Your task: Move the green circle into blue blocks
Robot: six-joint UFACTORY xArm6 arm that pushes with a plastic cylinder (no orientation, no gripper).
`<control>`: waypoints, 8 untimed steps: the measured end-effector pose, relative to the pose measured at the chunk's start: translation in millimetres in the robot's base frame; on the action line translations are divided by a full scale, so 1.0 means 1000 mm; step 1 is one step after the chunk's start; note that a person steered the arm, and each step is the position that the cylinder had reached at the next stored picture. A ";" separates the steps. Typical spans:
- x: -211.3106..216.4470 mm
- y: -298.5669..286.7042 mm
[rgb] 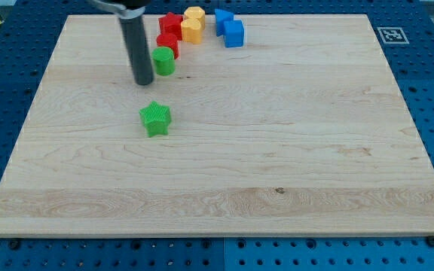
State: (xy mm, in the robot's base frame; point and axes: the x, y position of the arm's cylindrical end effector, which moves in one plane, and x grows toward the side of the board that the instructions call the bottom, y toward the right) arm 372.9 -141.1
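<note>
Green circle (163, 61) touching my tip (143, 83) (view's left).

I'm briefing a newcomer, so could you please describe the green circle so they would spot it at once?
Find the cluster of blocks at the wooden board's top edge. The green circle sits at its lower left, just right of my tip; unlike the green star below, it is round.
</note>
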 end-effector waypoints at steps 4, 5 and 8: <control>-0.065 -0.016; -0.056 -0.002; -0.050 0.073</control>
State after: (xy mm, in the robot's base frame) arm 322.9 -68.4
